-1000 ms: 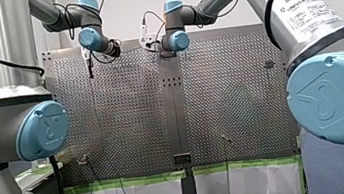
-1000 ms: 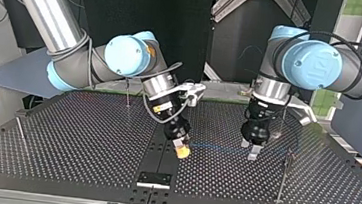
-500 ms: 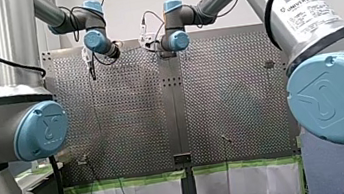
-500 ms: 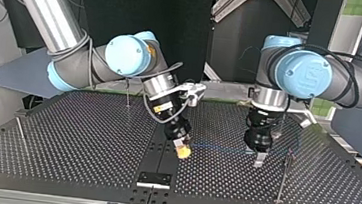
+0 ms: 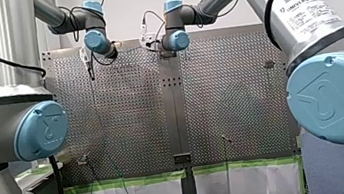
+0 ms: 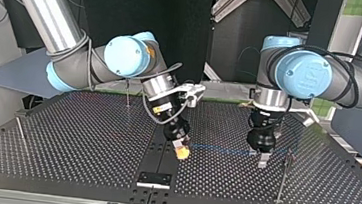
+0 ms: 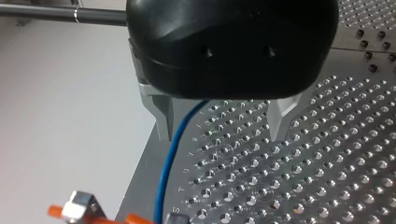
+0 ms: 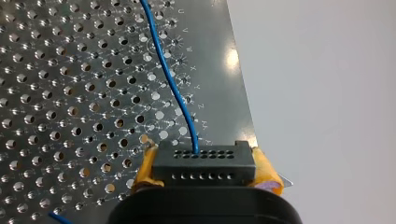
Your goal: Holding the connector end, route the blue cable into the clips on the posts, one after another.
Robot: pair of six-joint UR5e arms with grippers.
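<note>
right end effector clamped on connector; left end effector open around blue cable | perforated table; pale wall

— How is the cable seen?
— Thin and blue, it is stretched nearly level, ending in the connector.
— And the connector?
— Black, with rows of small holes; it is gripped at both ends.

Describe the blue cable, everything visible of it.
The blue cable is thin and smooth. One end enters a black connector clamped between my right gripper's yellow pads. From there it curves over the perforated table, runs nearly straight to my left gripper and passes between its open metal fingers, close beside one; contact is unclear.
</note>
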